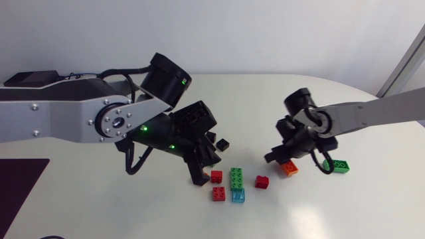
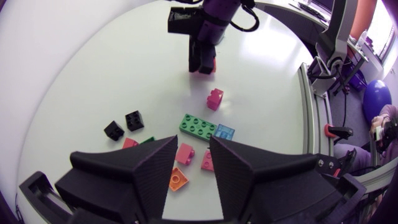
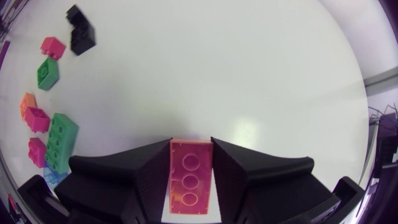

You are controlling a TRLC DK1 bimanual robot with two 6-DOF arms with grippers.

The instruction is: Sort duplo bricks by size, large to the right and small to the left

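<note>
Where right gripper [image 3: 191, 143] clamps, oblong studded brick [image 3: 189, 182] sits.

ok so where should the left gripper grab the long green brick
Take the long green brick across its two long sides, about mid-length, coming straight down. It lies flat, studs up, and a light blue brick sits at one short end, so an end-to-end grip is blocked there. The long sides look free, though a red brick is close beside one.

Lab: white table [image 1: 265, 99], robot arms [image 1: 60, 116]
</note>
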